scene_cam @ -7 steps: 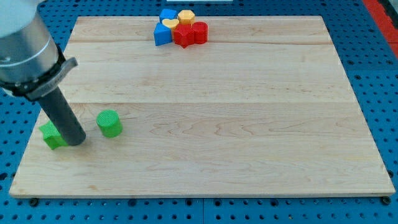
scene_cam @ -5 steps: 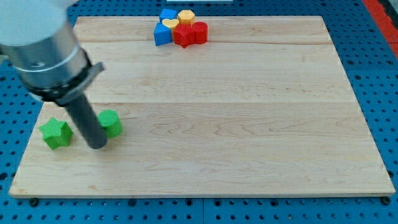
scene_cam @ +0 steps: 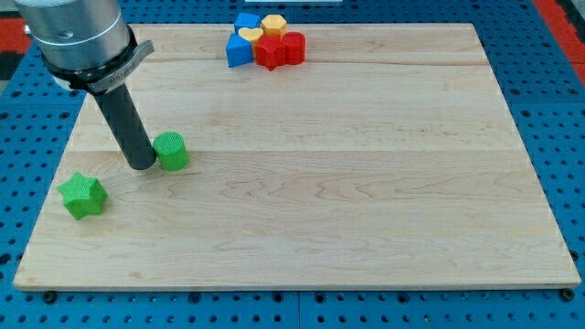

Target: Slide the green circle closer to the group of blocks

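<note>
The green circle (scene_cam: 171, 151) sits on the wooden board (scene_cam: 366, 183) at the view's left. My tip (scene_cam: 143, 165) is right against its left side, touching it. A green star (scene_cam: 82, 196) lies further to the lower left, apart from my tip. The group of blocks is at the view's top: a blue block (scene_cam: 239, 52), a second blue block (scene_cam: 245, 20), a yellow heart (scene_cam: 249, 36), a yellow hexagon (scene_cam: 273, 23), a red star-like block (scene_cam: 270, 52) and a red cylinder-like block (scene_cam: 292, 47), all packed together.
The board's edges drop to a blue perforated table (scene_cam: 558, 110) on all sides. The arm's grey body (scene_cam: 78, 41) hangs over the board's upper left corner.
My tip moved from beside the green star to the right and then up the view. The green circle has shifted up and slightly right, from about mid-left toward the group.
</note>
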